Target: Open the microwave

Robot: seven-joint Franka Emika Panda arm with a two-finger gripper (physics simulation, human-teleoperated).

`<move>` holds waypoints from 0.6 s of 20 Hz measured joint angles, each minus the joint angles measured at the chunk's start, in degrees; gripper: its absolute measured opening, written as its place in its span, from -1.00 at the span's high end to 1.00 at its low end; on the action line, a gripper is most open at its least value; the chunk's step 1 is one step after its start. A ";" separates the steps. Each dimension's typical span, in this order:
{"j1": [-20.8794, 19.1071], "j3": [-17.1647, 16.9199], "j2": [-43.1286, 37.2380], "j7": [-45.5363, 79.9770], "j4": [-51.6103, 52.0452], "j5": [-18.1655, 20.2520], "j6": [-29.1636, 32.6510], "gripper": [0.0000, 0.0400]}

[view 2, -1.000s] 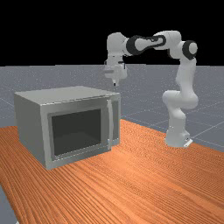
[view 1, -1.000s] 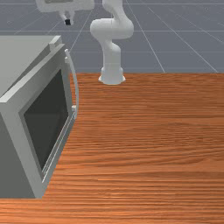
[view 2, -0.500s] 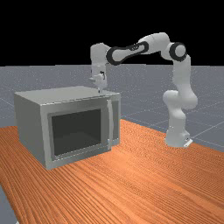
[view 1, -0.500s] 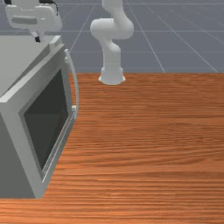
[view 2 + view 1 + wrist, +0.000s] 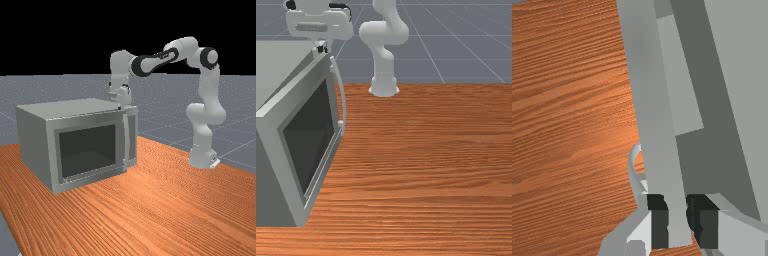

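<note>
The gripper (image 5: pixel 322 49) is at the door's top corner in the front view, by the handle's upper end. In the far view the gripper (image 5: pixel 121 106) hangs at the microwave's top front edge. The wrist view has the gripper (image 5: pixel 678 221) open, its fingers apart over the door's top edge (image 5: pixel 654 100), one overlapping its outer side. Beside that finger curves the handle (image 5: pixel 632 167); only its upper end shows. The grey microwave (image 5: pixel 75 107) has its door (image 5: pixel 87 122) up against the body. Contact with the fingers cannot be told.
The wooden table (image 5: pixel 431 160) extends in front of the door. A darker grey strip runs between the door's top edge and the microwave's top. The arm's base (image 5: pixel 202 155) stands at the far view's right.
My hand first moved to the front view's left and down, then back to the right and slightly lower, to the handle's end of the door. The microwave has not moved.
</note>
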 joint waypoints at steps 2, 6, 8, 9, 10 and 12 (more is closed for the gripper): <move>-0.24 1.65 -0.95 0.66 -1.27 -0.05 1.21 0.71; -2.70 4.00 -1.49 0.74 -2.17 0.42 2.60 0.69; -2.32 5.90 -1.71 0.59 -2.35 0.53 2.26 -0.41; -2.12 6.65 -1.87 0.64 -2.52 0.46 2.20 -0.85; -2.20 7.17 -1.98 0.70 -2.70 0.38 2.35 -1.00; -2.97 7.87 -2.16 0.80 -2.97 0.28 2.76 -1.00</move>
